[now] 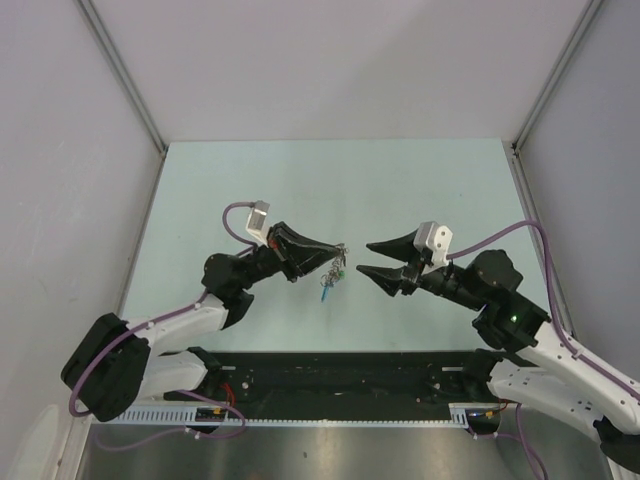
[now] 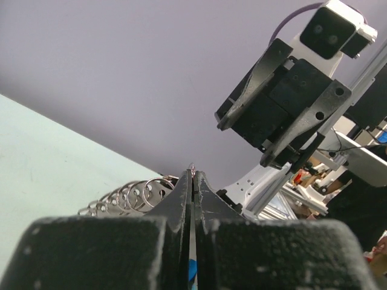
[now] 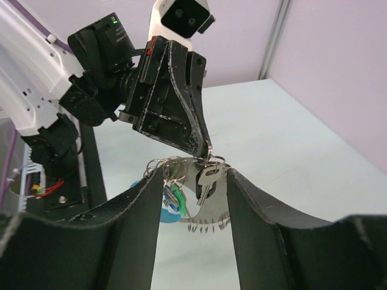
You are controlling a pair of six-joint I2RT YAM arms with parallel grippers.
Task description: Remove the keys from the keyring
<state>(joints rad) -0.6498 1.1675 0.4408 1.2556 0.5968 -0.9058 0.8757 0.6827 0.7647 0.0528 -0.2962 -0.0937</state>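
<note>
Two grippers face each other tip to tip above the middle of the pale green table (image 1: 420, 180). Your left gripper (image 1: 341, 249) is clenched on the keyring (image 3: 208, 159). Its fingers (image 2: 180, 202) are pressed flat together, and a sliver of metal shows at the very tip in the left wrist view.

The keys (image 3: 209, 180) hang below that pinch in a loose bunch, off the table. You can make out a silvery key with a round hole, a green piece (image 3: 178, 199), and the blue plastic piece (image 1: 326, 292) lowest of all. A string of small split rings (image 2: 136, 196) trails off beside the left fingers. Cannot tell which key sits on which ring.

Your right gripper (image 1: 365, 258) is released, jaws part open. Its tips are level with the bunch and just beside it, apart from it in the top view. From the right wrist camera the bunch sits framed between the two fingers, with the left gripper's tip right above it. Only open air lies between the right tips and the keys.

For edges, grey walls (image 1: 60, 150) close the left, right and back sides, with metal corner posts (image 1: 122, 75). A black rail (image 1: 340, 372) runs along the near edge, below both grippers. Both grippers are well apart from the walls. The bunch hangs nearer the rail than the back wall. A purple cable (image 1: 230, 218) loops off the left wrist, clear of the bunch.
</note>
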